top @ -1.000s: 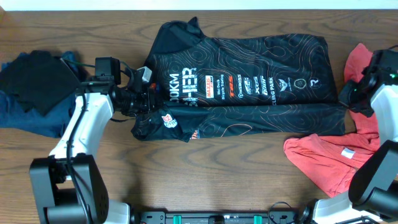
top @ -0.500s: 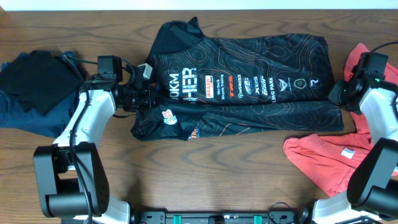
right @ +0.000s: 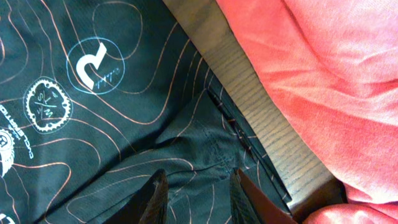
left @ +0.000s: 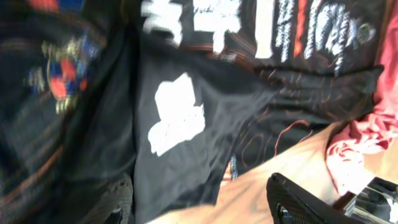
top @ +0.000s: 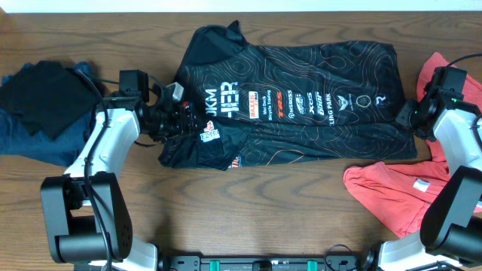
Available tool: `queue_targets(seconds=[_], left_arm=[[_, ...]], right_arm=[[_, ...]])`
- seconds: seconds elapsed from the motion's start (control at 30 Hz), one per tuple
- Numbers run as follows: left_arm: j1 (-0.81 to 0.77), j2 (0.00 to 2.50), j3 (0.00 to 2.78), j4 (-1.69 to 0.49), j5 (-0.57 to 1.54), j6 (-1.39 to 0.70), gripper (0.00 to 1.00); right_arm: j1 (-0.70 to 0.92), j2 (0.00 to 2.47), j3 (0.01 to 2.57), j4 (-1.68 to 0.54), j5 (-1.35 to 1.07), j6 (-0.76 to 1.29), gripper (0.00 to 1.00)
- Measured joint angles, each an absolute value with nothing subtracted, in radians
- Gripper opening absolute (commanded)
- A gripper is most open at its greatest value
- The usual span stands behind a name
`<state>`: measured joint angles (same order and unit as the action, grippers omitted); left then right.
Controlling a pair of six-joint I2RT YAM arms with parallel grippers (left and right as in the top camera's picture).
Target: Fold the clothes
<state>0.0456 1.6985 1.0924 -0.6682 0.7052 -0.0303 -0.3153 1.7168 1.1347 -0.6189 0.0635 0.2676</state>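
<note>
Two fingers point(left: 298, 202) of your left gripper point(left: 198, 191) stand wide apart, clamping nothing, above the black jersey point(top: 301, 98) at its left, sleeve end. Your right gripper point(right: 196, 190) has its fingers point(right: 157, 196) slightly parted, with jersey cloth showing in the gap. It sits over the right hem corner, just beside a strip of bare table point(right: 249, 87). The jersey lies spread mid-table, logos up. The coral-red shirt point(top: 399, 199) lies crumpled to its right, white label point(top: 420, 187) showing; dark clothes point(top: 38, 105) are heaped far left.
</note>
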Motion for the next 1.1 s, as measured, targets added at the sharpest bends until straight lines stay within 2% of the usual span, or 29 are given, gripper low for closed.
queue_targets(seconds=[0.1, 0.27, 0.73, 0.9, 0.93, 1.1], left_arm=[[0.046, 1.699, 1.092, -0.749, 0.66, -0.035, 0.61], [0.046, 1.699, 1.089, -0.775, 0.589, -0.042, 0.37], [0.046, 1.699, 0.978, -0.61, 0.403, -0.054, 0.35], [0.046, 1.699, 0.928, -0.509, 0.373, -0.057, 0.37], [0.046, 1.699, 0.915, -0.489, 0.369, -0.057, 0.4], [0.046, 1.699, 0.875, -0.453, 0.333, -0.076, 0.41]], right_arm=[[-0.315, 1.717, 1.134, -0.653, 0.064, 0.265, 0.32], [-0.315, 1.717, 1.131, -0.708, 0.064, 0.259, 0.31], [-0.315, 1.717, 1.039, -0.703, 0.065, 0.258, 0.31], [-0.315, 1.717, 1.013, -0.698, 0.069, 0.258, 0.3], [-0.315, 1.717, 1.011, -0.699, 0.073, 0.258, 0.31], [-0.315, 1.717, 1.009, -0.699, 0.086, 0.258, 0.3]])
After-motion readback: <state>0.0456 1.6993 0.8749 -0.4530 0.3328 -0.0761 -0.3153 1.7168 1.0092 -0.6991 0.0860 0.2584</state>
